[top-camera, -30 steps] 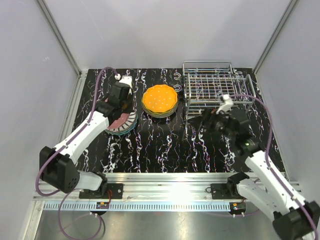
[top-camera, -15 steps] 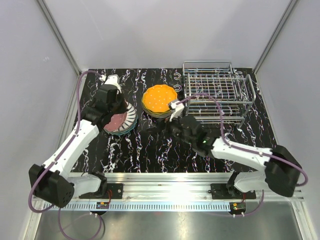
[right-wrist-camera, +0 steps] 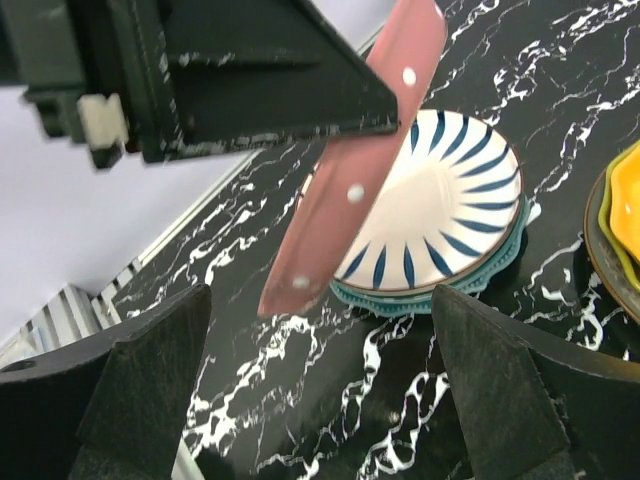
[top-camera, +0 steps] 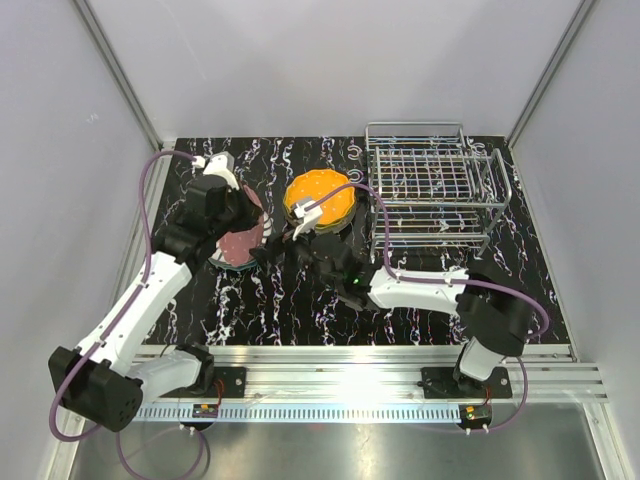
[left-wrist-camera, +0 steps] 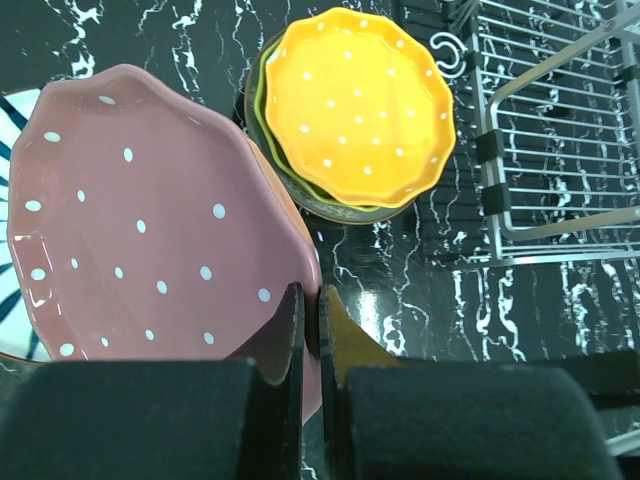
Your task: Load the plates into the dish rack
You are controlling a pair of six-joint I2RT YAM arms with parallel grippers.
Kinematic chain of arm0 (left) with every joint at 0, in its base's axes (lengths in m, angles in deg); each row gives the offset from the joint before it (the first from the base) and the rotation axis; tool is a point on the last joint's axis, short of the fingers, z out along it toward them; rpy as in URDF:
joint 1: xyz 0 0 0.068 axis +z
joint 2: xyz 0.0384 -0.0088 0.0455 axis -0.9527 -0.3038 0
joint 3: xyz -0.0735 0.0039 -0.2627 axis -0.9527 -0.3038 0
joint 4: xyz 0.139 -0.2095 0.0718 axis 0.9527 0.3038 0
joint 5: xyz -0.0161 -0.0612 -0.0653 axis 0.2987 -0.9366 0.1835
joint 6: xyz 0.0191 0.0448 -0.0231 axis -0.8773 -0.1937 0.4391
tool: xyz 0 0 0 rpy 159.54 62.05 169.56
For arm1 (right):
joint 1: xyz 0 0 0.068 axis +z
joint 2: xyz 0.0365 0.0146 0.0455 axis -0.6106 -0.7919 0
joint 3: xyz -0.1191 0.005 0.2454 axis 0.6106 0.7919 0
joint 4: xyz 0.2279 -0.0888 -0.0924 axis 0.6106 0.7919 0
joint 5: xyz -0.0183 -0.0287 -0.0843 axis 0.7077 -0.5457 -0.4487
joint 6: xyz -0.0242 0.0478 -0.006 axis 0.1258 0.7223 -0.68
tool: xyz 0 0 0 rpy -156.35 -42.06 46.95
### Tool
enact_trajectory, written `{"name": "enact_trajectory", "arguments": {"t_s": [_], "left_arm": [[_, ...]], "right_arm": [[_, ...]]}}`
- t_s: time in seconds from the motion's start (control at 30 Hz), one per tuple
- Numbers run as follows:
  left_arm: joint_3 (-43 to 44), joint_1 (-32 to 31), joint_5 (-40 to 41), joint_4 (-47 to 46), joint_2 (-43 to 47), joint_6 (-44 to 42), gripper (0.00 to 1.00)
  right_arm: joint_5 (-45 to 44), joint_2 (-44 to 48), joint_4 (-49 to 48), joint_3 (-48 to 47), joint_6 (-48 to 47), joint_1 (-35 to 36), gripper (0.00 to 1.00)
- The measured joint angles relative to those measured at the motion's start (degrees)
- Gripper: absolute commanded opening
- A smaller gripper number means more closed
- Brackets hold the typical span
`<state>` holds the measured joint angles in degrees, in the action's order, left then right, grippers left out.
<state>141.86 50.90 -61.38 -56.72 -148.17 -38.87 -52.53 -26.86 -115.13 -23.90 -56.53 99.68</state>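
Left gripper (left-wrist-camera: pixel 308 300) is clamped tight on the rim of the pink plate (left-wrist-camera: pixel 150 220), which hangs tilted up on edge above the striped plate (right-wrist-camera: pixel 450 190) and the teal one (right-wrist-camera: pixel 400 297) under it! Right gripper (right-wrist-camera: pixel 320 400) faces that pink rim with jaws spread wide, gripping nothing. The orange plate (left-wrist-camera: pixel 350 100) tops its own stack just beside, and the rack (top-camera: pixel 430 185) stands well apart at the far right.
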Motion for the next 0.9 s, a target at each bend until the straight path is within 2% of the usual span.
{"name": "enact_trajectory", "arguments": {"t_s": [0.17, 0.53, 0.67, 0.9], "left_arm": [[-0.02, 0.00, -0.74, 0.07, 0.90, 1.60, 0.00], [-0.59, 0.09, -4.46, -1.01, 3.98, 3.06, 0.00], [-0.94, 0.85, -7.96, -2.05, 4.11, 4.50, 0.00], [-2.84, 3.65, -15.10, -6.05, 3.98, 8.72, 0.00]], "right_arm": [[-2.08, -3.23, -2.10, -2.80, -0.02, 0.09, 0.96], [-5.64, -5.92, -3.67, -4.81, -0.96, 0.17, 0.85], [-7.48, -6.03, -4.63, -4.81, -1.62, 0.22, 0.83], [-13.38, -8.07, -5.55, -6.58, -2.01, 0.50, 0.75]]}}
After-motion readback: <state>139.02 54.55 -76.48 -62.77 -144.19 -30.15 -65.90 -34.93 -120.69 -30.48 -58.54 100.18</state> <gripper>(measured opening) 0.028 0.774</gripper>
